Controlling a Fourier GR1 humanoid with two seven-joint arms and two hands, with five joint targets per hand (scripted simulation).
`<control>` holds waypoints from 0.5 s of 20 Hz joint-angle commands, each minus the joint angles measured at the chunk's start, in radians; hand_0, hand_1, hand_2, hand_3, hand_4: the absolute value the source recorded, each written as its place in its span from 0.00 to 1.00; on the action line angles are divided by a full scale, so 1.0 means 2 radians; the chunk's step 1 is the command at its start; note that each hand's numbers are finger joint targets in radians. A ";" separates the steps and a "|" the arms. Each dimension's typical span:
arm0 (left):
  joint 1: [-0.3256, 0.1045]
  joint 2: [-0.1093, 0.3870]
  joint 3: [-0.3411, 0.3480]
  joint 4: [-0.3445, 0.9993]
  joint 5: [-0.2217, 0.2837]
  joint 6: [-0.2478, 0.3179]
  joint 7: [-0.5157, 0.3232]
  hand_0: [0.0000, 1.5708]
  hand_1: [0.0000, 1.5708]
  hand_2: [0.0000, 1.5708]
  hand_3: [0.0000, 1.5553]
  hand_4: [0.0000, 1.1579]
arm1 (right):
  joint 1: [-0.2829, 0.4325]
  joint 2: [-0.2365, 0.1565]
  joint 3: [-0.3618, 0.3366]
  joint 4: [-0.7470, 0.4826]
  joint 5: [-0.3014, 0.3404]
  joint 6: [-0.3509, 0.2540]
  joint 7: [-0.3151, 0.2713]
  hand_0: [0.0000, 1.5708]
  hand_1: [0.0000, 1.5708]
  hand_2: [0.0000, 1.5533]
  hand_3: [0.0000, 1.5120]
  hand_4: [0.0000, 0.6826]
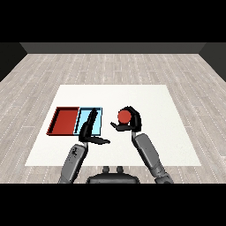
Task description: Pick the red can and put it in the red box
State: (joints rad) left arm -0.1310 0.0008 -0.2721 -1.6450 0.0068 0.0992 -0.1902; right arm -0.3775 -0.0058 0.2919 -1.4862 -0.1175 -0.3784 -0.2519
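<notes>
The red can [124, 116] shows its round red top near the middle of the white table, right of the trays. My right hand [131, 123] is curled round it, fingers arching over its far side and thumb at its left. The red tray [64, 120] lies at the left of the table, with the light blue tray [98, 115] right beside it. My left hand [88, 129] reaches across the blue tray to its far edge with fingers straight and thumb stuck out to the right, holding nothing.
The white table [154, 101] spreads wide to the right and behind the trays. Grey wooden floor surrounds it. Both forearms come in from the lower edge, several hand widths apart.
</notes>
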 commanded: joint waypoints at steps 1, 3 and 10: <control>-0.055 0.000 0.010 0.080 0.019 0.005 -0.010 0.00 0.00 0.00 0.00 0.00 | 0.003 0.003 0.024 -0.009 0.005 -0.010 -0.012 0.92 0.92 0.92 0.93 0.91; 0.003 0.000 -0.021 0.059 0.010 0.012 -0.042 0.00 0.00 0.00 0.00 0.00 | 0.017 0.003 0.015 -0.037 0.019 0.009 0.008 0.92 0.92 0.92 0.92 0.91; -0.031 0.000 -0.054 0.099 0.033 0.049 -0.033 0.00 0.00 0.00 0.00 0.00 | 0.000 0.003 0.021 -0.025 0.003 0.005 -0.006 0.92 0.92 0.93 0.92 0.95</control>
State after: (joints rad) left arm -0.2092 0.0002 -0.3373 -1.4821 0.0503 0.1646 -0.2107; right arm -0.3612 -0.0021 0.3329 -1.5410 -0.1066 -0.3808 -0.2636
